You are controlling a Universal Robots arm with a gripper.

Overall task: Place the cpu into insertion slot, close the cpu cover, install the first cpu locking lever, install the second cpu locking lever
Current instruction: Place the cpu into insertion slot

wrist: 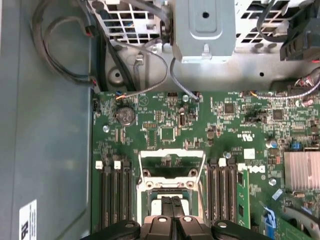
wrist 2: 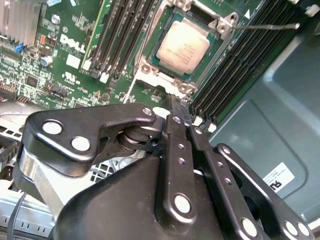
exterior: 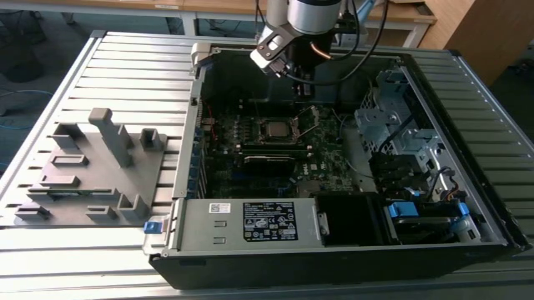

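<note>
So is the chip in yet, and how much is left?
The cpu already sits in the insertion slot. The pincer is shut with nothing in it, close over the slot. The cpu cover is open, tipped up off the chip, and a locking lever sticks out loose, so the cover and both levers are not done.

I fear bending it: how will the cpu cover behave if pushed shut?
The cpu cover is a thin metal frame with a cut-out centre, so probably light and slightly springy. It stands open beside the cpu, seemingly hinged, so a push should swing it rather than slide it.
</note>
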